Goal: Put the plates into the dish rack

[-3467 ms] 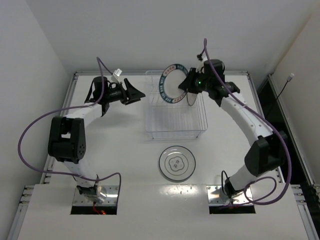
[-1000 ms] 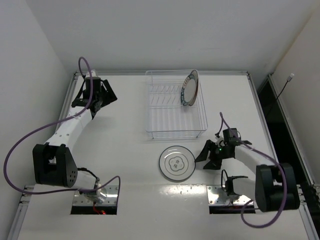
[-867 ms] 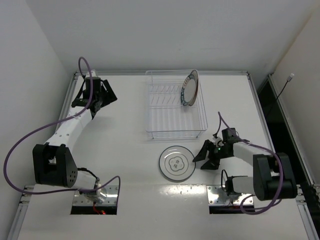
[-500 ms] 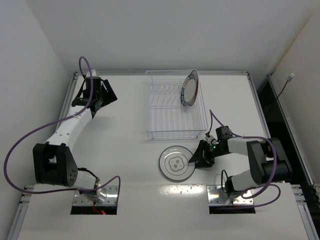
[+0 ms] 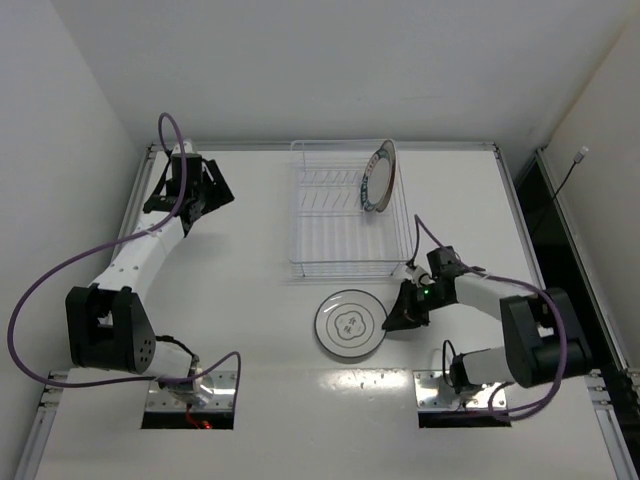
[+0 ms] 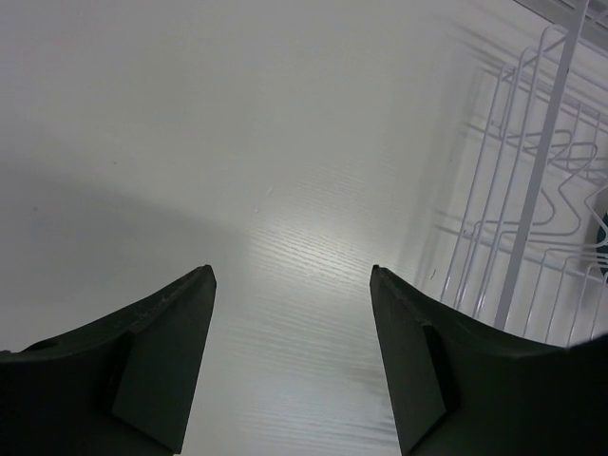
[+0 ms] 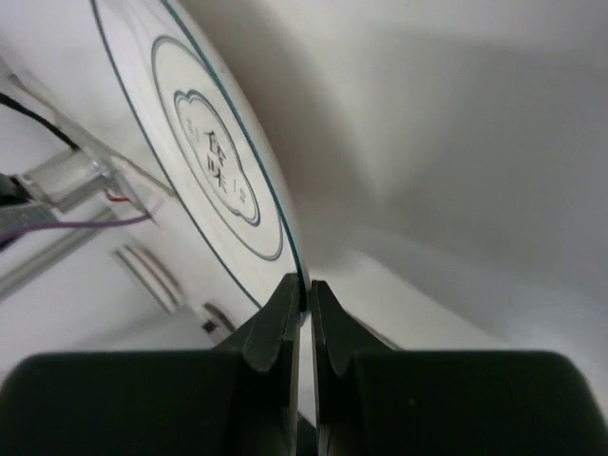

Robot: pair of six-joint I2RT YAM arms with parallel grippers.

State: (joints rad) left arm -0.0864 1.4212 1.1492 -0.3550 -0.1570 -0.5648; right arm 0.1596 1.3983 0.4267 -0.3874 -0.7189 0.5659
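Note:
A white plate with a dark flower outline (image 5: 348, 324) (image 7: 214, 161) lies on the table in front of the dish rack (image 5: 330, 258). My right gripper (image 5: 389, 320) (image 7: 304, 290) is shut on that plate's right rim, its two fingers pinching the edge. A plate with a dark blue patterned rim (image 5: 379, 176) stands upright in the rack's far right slots. My left gripper (image 5: 213, 193) (image 6: 293, 275) hangs open over bare table at the far left, with nothing between its fingers; the rack's wires (image 6: 532, 199) show on its right.
The table's raised edge (image 5: 140, 190) runs close behind the left arm. The two arm bases (image 5: 190, 385) (image 5: 465, 385) sit at the near edge. A purple cable (image 5: 60, 280) loops off the left arm.
My right gripper came down from the rack to the flower plate's rim and closed on it; the plate shifted slightly left. The left arm has moved left.

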